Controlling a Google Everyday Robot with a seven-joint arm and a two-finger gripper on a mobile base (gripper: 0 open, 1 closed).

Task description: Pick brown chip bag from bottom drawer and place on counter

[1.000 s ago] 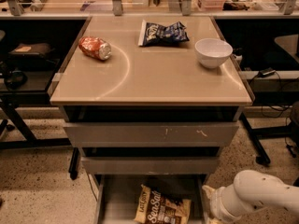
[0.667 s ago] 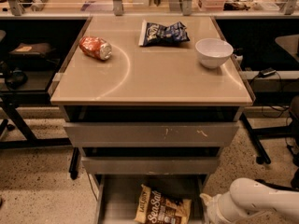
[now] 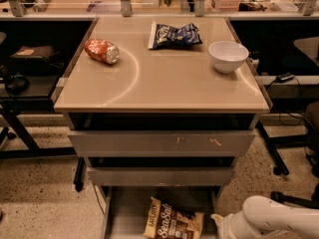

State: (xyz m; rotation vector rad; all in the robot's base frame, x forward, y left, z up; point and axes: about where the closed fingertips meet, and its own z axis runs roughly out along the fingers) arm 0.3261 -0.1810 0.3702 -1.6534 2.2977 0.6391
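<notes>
Glossy top, dull metal, crinkled film

The counter (image 3: 174, 86) is smooth beige with a soft sheen. The drawer fronts (image 3: 149, 143) are matt grey metal, the upper one scuffed, and the bottom drawer (image 3: 127, 212) has a plain dull grey tray. The brown chip bag (image 3: 172, 225) and the blue bag (image 3: 174, 35) are crinkly, shiny film. The bowl (image 3: 228, 55) is smooth glossy white. The floor (image 3: 40, 198) is speckled. At the lower right is the arm's (image 3: 279, 220) glossy white shell; the gripper is partly in view.

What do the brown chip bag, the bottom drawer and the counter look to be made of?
The brown chip bag: crinkly plastic-looking film, creases catching light. The bottom drawer: likely painted grey metal, matte flat tray. The counter: smooth beige laminate or similar, glossy reflections. The tool sits low right, beside the drawer.
</notes>
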